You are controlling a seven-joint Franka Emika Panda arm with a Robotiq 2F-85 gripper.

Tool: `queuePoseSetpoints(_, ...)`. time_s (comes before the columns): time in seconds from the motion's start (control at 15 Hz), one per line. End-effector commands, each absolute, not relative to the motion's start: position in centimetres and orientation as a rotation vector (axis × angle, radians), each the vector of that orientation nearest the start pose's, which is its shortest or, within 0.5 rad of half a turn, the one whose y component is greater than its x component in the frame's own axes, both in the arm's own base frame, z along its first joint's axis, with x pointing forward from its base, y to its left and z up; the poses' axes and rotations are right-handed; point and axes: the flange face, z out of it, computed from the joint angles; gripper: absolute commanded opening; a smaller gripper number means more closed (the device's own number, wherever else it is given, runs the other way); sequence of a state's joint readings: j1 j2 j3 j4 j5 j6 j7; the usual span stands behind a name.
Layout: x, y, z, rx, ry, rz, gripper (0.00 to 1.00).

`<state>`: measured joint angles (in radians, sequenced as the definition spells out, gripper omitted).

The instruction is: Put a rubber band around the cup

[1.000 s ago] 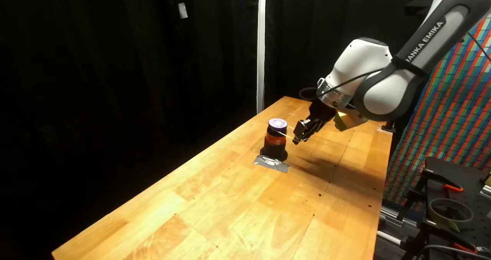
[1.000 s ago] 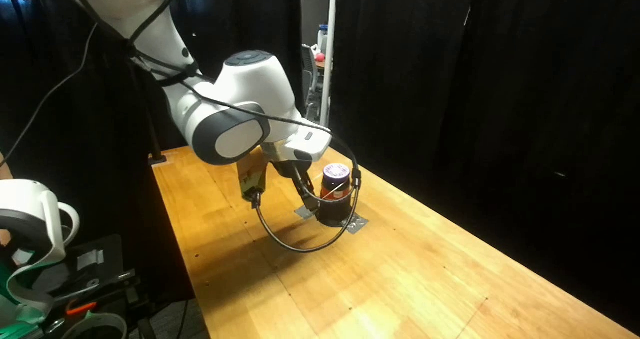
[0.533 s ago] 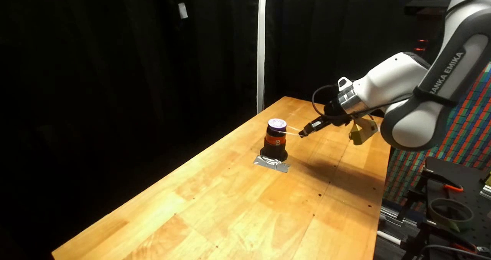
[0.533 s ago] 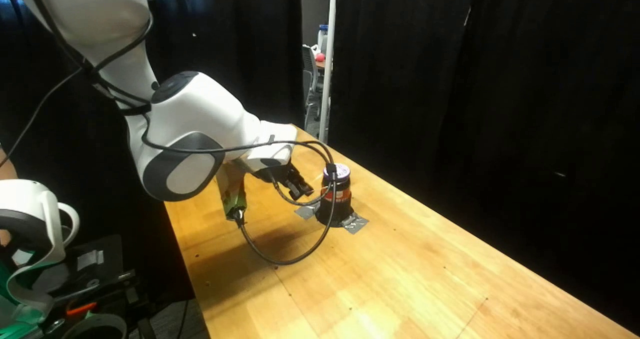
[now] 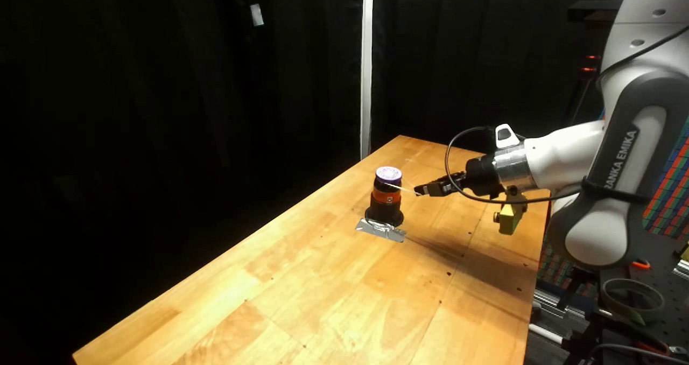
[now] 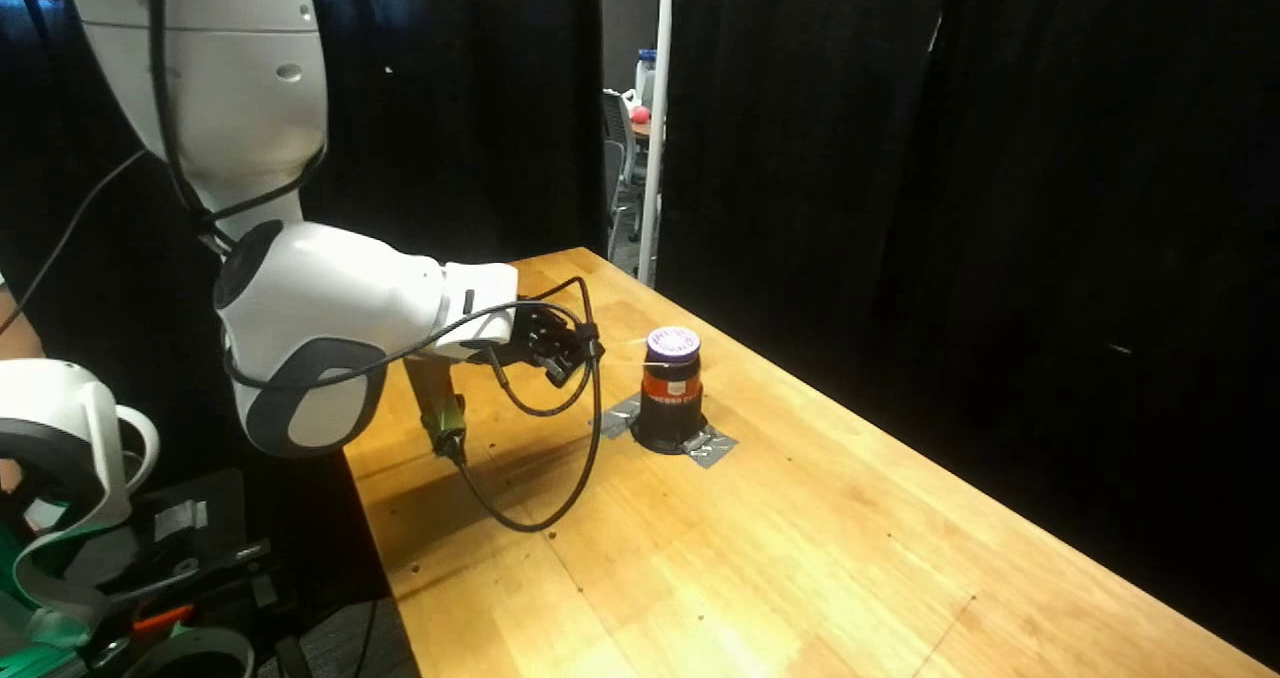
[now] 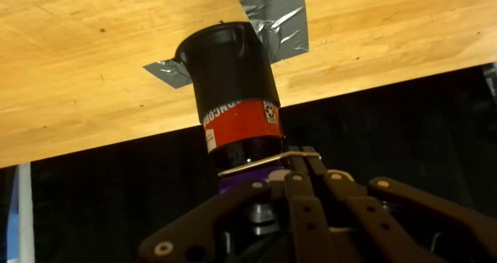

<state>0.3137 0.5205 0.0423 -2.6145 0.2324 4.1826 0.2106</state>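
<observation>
The cup (image 5: pixel 386 197) stands upright on the table in both exterior views, with a black lower part, an orange-red band, a dark upper part and a purple lid (image 6: pixel 673 342). It also shows in the wrist view (image 7: pixel 242 124). A thin pale rubber band (image 7: pixel 254 165) runs round the cup just below the lid and across the outside of both my fingertips; its far side is hidden. It shows stretched between cup and fingers in an exterior view (image 5: pixel 402 188). My gripper (image 7: pixel 302 158) has its fingers drawn together with a narrow gap. In an exterior view the gripper (image 5: pixel 420 190) lies nearly level beside the cup's top.
Grey tape (image 5: pixel 380 229) holds the cup's base to the wooden table (image 5: pixel 344 279). A black cable (image 6: pixel 590 458) loops from my wrist over the table. A side cart with tools and a tape roll (image 5: pixel 632 300) stands beyond the table edge. Black curtains hang behind.
My gripper has tilted from pointing down to nearly level, and the arm has drawn back from the cup. The band stays stretched between cup and fingertips. The cup has not moved.
</observation>
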Motion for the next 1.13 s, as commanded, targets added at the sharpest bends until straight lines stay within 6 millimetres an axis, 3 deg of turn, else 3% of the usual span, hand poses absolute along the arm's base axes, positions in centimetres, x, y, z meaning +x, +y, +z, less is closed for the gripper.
queuePoseSetpoints(0.0,45.5,14.1,21.5,-2.492,0.145,-1.609,0.07)
queuePoseSetpoints(0.13,46.6,14.2,20.9,-2.504,0.151,-1.627,0.07)
queuePoseSetpoints(0.2,45.3,13.5,19.1,-2.489,0.165,-1.665,0.07)
queuePoseSetpoints(0.33,48.0,14.7,21.5,-2.474,0.179,-1.689,0.08)
queuePoseSetpoints(0.47,47.0,14.2,19.8,-2.462,0.172,-1.731,0.06)
queuePoseSetpoints(0.53,48.8,15.0,21.5,-2.464,0.177,-1.729,0.06)
queuePoseSetpoints(0.6,47.9,14.8,20.5,-2.476,0.174,-1.725,0.07)
queuePoseSetpoints(0.67,46.6,14.2,19.5,-2.488,0.178,-1.713,0.32)
queuePoseSetpoints(0.8,46.1,14.5,19.3,-2.547,0.173,-1.587,0.36)
queuePoseSetpoints(1.07,44.6,14.6,18.3,-2.740,0.141,-1.182,0.67)
